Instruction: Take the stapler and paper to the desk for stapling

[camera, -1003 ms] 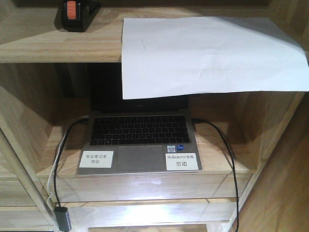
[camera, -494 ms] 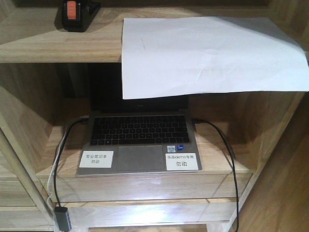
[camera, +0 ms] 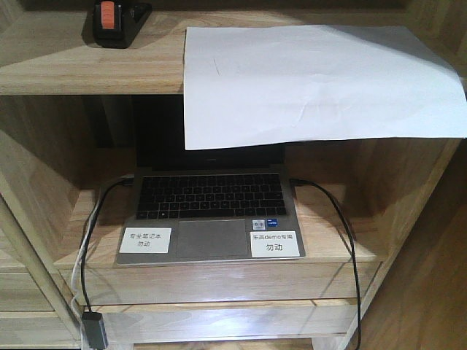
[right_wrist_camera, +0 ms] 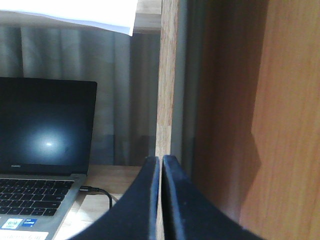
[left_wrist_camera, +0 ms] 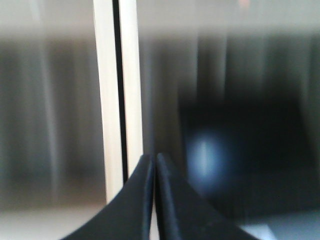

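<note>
Black stapler (camera: 111,20), one, orange patch up, on the top shelf (camera: 73,65) far left. One white paper (camera: 314,84) to its right on the same shelf, front edge drooping over the one open laptop (camera: 210,211) below; two labels (camera: 144,240) on its palm rest. My left gripper (left_wrist_camera: 154,165): pressed closed, holding nothing. My right gripper (right_wrist_camera: 161,165): same. Stapler, paper, laptop unmoved since half a second ago.
</note>
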Tool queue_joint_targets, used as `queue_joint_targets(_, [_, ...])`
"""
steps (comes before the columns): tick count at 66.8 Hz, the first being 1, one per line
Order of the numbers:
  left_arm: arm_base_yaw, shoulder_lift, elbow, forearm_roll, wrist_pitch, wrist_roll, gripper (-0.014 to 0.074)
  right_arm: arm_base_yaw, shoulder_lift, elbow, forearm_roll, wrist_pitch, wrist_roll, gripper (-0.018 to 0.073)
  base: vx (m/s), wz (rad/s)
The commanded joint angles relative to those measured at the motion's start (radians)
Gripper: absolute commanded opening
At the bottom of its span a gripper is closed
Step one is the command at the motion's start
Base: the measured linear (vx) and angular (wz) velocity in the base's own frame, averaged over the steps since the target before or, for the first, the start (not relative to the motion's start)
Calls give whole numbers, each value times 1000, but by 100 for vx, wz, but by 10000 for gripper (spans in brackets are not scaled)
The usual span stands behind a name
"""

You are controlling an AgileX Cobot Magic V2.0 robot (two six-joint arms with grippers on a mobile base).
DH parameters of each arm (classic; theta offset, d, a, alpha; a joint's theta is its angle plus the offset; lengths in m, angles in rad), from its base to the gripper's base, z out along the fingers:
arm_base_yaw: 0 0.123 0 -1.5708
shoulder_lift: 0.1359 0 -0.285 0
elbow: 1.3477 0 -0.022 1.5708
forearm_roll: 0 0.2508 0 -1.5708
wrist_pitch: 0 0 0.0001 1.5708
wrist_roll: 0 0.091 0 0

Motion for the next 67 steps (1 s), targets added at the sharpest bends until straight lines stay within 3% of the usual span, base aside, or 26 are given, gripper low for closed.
queue_joint_targets(1, [-6, -12, -64, -3, -155, 0, -7, -6, -14, 4, -1, -80, -1, -9, 0, 0])
queue_joint_targets(15, [-6, 41, -341, -2, 190, 13, -7, -6, -14, 4, -1, -80, -1, -9, 0, 0])
queue_joint_targets(35, [-6, 337, -696, -13, 583, 11, -7, -6, -14, 4, -1, -80, -1, -9, 0, 0])
queue_joint_targets(67, [-6, 455, -736, -36, 584, 9, 0, -6, -14, 4, -1, -80, -1, -9, 0, 0])
